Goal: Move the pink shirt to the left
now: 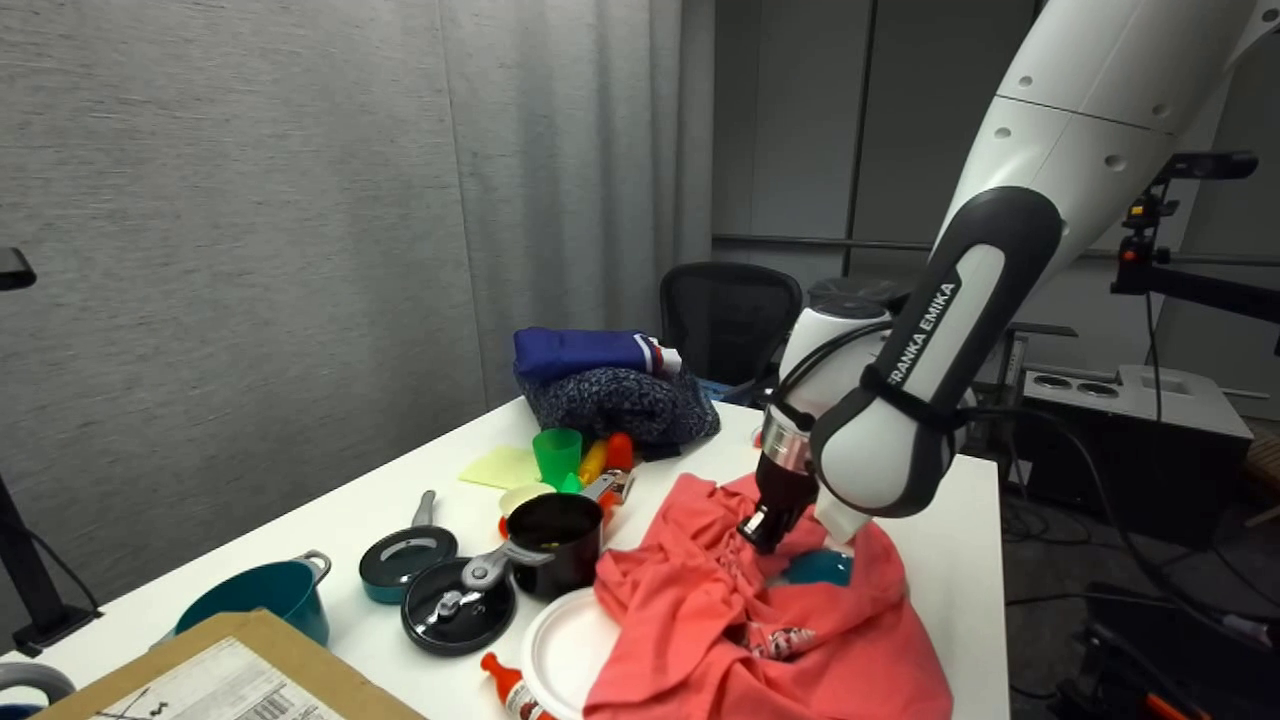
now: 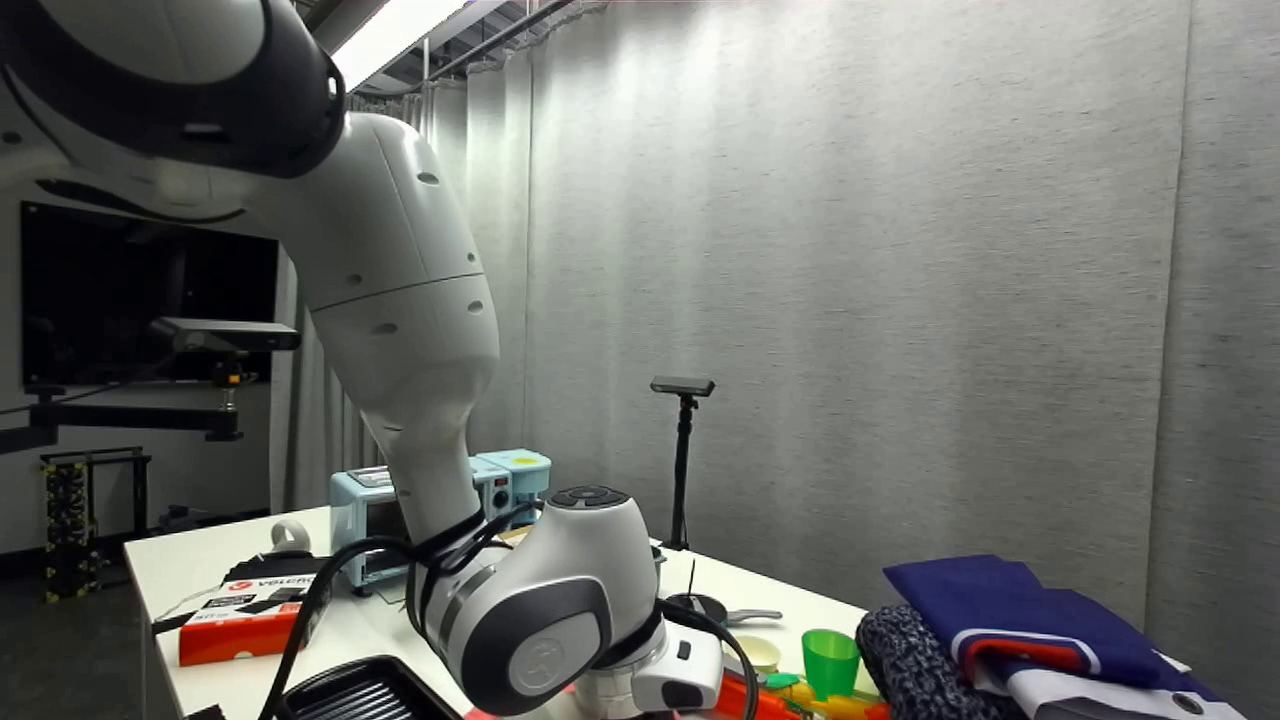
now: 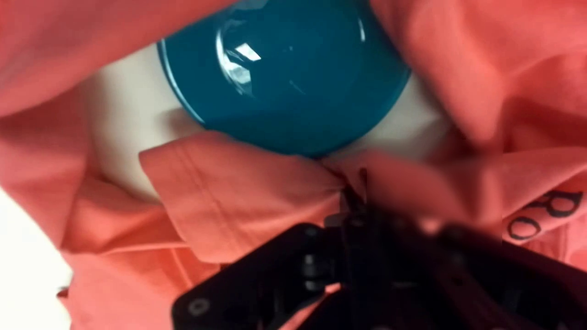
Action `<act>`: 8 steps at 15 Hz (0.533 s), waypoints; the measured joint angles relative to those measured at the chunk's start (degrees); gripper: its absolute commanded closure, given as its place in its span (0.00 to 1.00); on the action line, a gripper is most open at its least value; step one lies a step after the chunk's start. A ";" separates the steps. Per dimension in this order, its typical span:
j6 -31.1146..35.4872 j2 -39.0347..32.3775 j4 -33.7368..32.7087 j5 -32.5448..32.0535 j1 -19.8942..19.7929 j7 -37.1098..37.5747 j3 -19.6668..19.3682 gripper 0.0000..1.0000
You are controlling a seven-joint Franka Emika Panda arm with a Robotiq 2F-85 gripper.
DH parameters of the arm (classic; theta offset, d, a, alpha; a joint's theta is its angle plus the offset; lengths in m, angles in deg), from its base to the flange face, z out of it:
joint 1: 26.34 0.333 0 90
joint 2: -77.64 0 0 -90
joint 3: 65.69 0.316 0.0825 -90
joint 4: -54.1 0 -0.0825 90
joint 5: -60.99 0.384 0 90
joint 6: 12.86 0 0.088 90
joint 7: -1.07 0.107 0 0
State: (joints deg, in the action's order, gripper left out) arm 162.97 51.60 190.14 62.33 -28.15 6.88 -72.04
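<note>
The arm (image 1: 955,325) slopes down, fingers (image 3: 355,229) pinching the pink shirt (image 1: 720,610).

The shirt (image 1: 690,620) and curtain (image 1: 250,220) were matt cloth, the curtain rougher in texture; the dish (image 3: 298,105) was smooth and glossy. The cup (image 1: 557,458) appeared to be plastic. The arm (image 1: 1065,150) was smooth; the box (image 1: 312,670), matt cardboard, bore a paper label (image 1: 220,690).
</note>
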 measured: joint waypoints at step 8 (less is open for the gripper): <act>-0.05 -1.63 -3.03 0.05 0.55 0.00 4.80 0.99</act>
State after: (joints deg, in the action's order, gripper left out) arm 162.92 49.97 187.11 62.37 -27.60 6.88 -67.23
